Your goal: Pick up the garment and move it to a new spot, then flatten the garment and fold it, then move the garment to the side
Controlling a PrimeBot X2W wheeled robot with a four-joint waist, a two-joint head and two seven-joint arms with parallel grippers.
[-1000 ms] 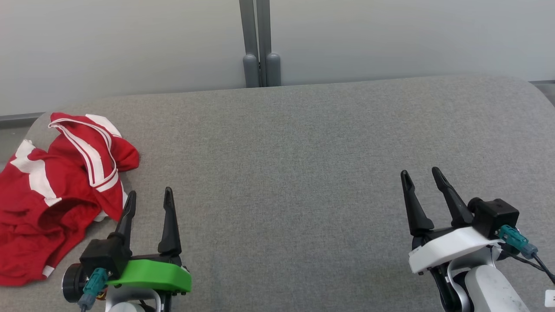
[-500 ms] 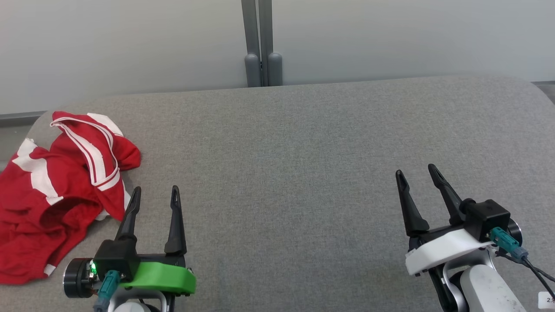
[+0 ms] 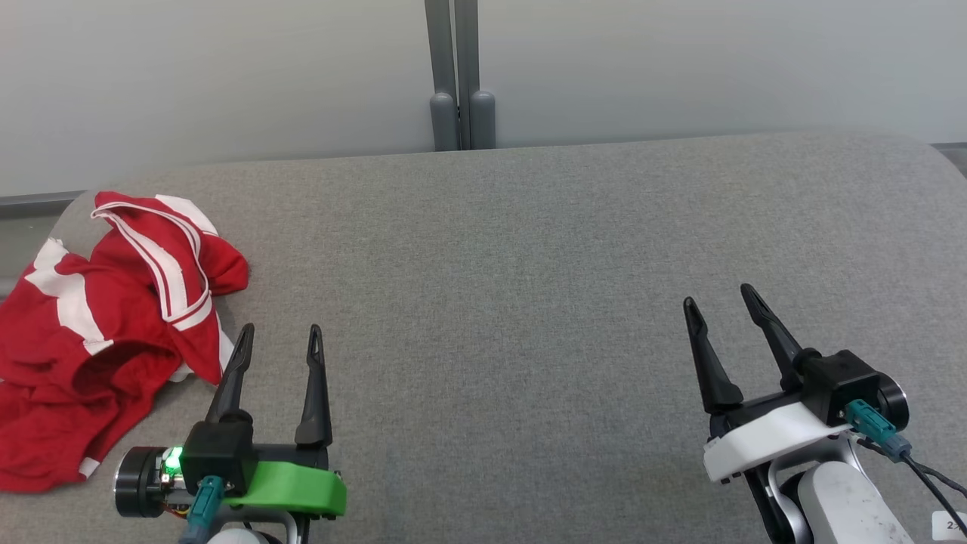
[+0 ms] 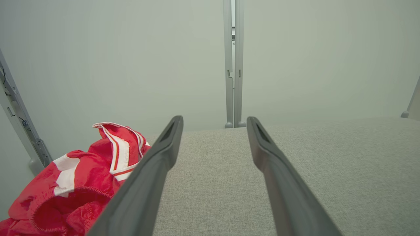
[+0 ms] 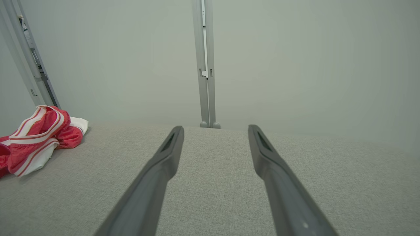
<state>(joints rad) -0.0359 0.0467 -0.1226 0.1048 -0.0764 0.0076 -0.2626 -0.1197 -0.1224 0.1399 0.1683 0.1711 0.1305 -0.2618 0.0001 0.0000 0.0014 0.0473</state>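
The garment point(image 3: 98, 332) is red with white stripes and lies crumpled at the left end of the grey table point(image 3: 529, 249). My left gripper point(image 3: 280, 337), on a green mount, stands open just right of its edge, fingers apart from the cloth and empty. Over the right part of the table my right gripper point(image 3: 718, 298), on a white mount, is open and empty too. The left wrist view has the garment point(image 4: 78, 183) to the left of the left gripper point(image 4: 215, 121). In the right wrist view the garment point(image 5: 36, 137) lies far left of the right gripper point(image 5: 216, 129).
A pale wall panel with a grey upright post point(image 3: 457, 75) stands right behind the table's far edge. The garment's left part hangs near the table's rounded left end. A grey frame strut point(image 4: 19, 111) rises at the left.
The left gripper has shifted a little right and its wrist has turned. The right gripper has moved slightly left and forward. The garment lies as before.
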